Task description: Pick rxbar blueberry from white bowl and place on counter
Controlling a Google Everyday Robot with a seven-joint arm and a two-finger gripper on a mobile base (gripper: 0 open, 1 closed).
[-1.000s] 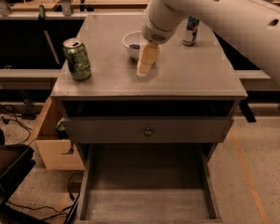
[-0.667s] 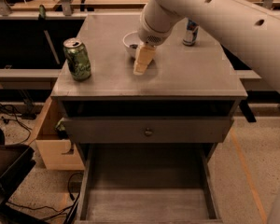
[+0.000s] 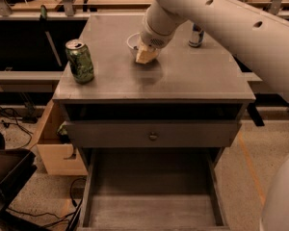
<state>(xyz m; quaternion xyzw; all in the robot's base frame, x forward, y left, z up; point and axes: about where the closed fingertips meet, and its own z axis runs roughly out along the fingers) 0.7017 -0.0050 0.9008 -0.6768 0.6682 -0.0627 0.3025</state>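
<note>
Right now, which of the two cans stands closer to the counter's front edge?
The green can, near the front left corner. The blue-and-white can stands far back on the right. The claw is at the white bowl's near rim, between them.
</note>
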